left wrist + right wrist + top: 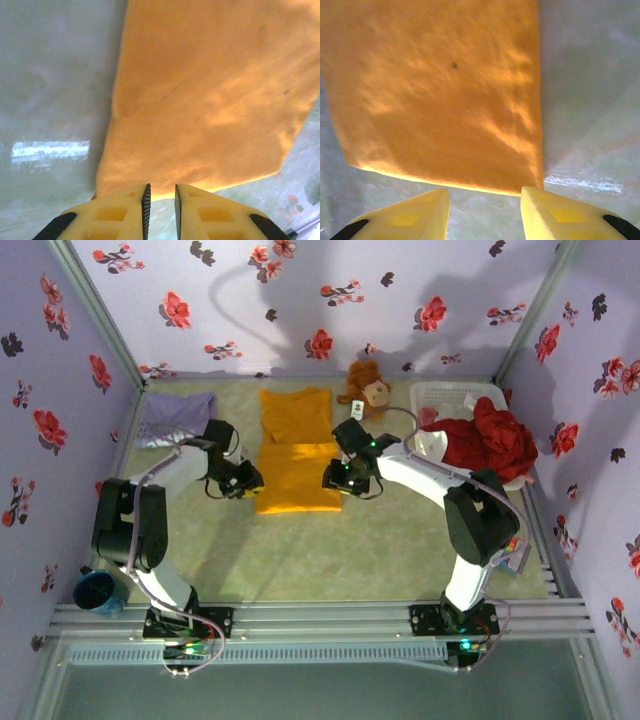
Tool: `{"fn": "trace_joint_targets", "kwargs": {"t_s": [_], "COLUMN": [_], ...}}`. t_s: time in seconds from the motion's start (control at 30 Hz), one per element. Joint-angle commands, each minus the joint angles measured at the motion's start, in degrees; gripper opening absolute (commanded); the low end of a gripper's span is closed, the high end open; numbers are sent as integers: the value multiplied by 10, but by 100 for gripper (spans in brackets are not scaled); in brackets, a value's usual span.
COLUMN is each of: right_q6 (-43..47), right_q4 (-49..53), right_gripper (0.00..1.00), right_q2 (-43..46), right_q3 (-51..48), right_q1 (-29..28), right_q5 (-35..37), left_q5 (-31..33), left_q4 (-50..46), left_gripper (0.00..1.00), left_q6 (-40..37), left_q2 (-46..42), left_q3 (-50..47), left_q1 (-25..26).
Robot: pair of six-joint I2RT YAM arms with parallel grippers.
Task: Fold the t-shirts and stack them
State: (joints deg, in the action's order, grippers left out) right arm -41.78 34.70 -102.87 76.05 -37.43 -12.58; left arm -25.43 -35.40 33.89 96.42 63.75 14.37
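Observation:
An orange-yellow t-shirt (297, 455) lies partly folded in the middle of the table, its near half doubled over. My left gripper (246, 481) sits at its left edge and my right gripper (334, 478) at its right edge. From the left wrist, the shirt (200, 100) ends just ahead of the left gripper (160, 186), whose jaws stand narrowly open with bare table between them. The right wrist view has the shirt (435, 90) just beyond the right gripper (485, 190), partly open and holding nothing. A lavender t-shirt (176, 419) lies folded at the back left.
A brown plush toy (367, 386) sits behind the orange shirt. At the back right, a white slatted basket (447, 397) holds a heap of red cloth (493, 438). A blue cup (95, 591) stands by the left arm's base. Flowered walls close in the table.

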Motion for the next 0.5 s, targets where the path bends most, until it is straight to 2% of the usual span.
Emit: {"fn": "trace_joint_targets", "kwargs": {"t_s": [0.0, 0.03, 0.1, 0.17, 0.33, 0.47], "right_q6": [37, 42, 47, 46, 35, 30], "right_q4": [32, 33, 34, 32, 17, 25], "right_gripper": [41, 40, 37, 30, 10, 4], "right_q2": [-46, -58, -86, -110, -169, -207], "right_q3": [49, 64, 96, 122, 171, 190], "right_q1": [2, 3, 8, 15, 29, 35], "right_q5": [22, 22, 18, 8, -27, -42], "left_q5": [16, 15, 15, 14, 0, -11], "left_q4": [-26, -23, -15, -8, 13, 13], "left_gripper": [22, 19, 8, 0, 0, 0], "left_q6": [-23, -26, -30, -27, -21, -24], "left_q2": [26, 36, 58, 79, 131, 170], "left_q3": [46, 56, 78, 97, 130, 135], "left_q1": [3, 5, 7, 7, 8, 8]}}
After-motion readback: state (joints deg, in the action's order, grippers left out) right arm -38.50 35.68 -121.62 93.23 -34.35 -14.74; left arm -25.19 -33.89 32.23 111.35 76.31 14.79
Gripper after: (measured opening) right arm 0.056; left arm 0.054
